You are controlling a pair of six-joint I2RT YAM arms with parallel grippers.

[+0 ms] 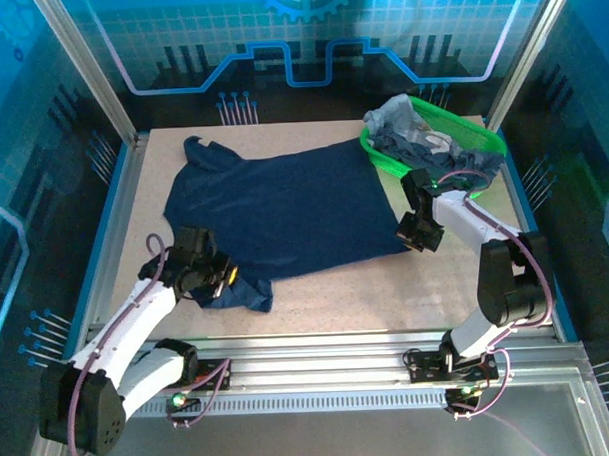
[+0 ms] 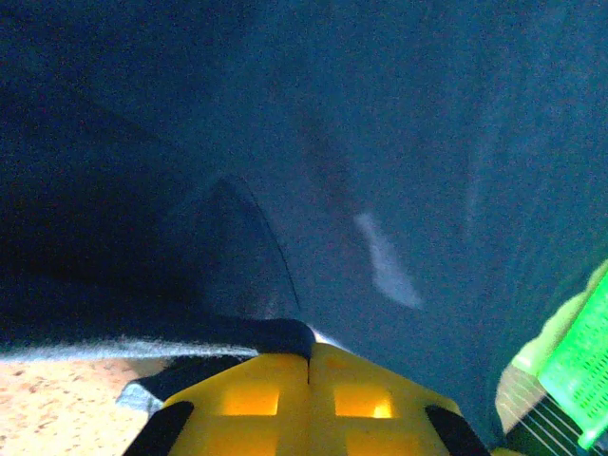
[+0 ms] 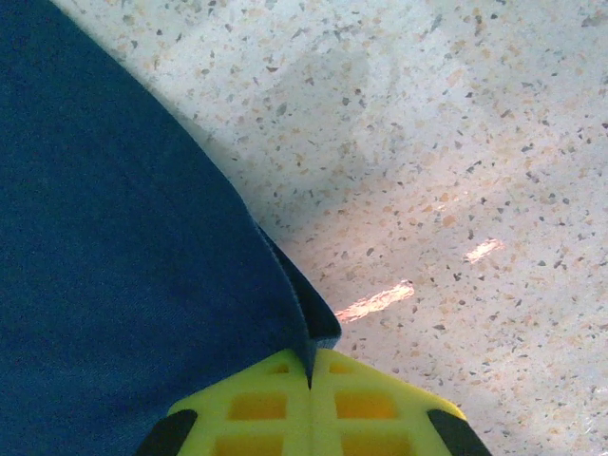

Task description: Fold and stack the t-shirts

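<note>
T-shirt (image 1: 284, 214): one, dark navy, soft matte knit; lies spread mid-table, near-left corner bunched.
Left gripper (image 1: 221, 277): yellow fingers clenched on its bunched near-left edge; your wrist view shows cloth draped over the tips.
Right gripper (image 1: 415, 234): clenched on its near-right hem corner, with folded cloth pinched between the tips.
Crumpled shirts (image 1: 411, 134): grey-blue and navy heap in the basket; you can't count them.
Basket (image 1: 382, 157): one, bright green plastic lattice, far-right corner.
Table (image 1: 387, 295): speckled stone-look top.
</note>
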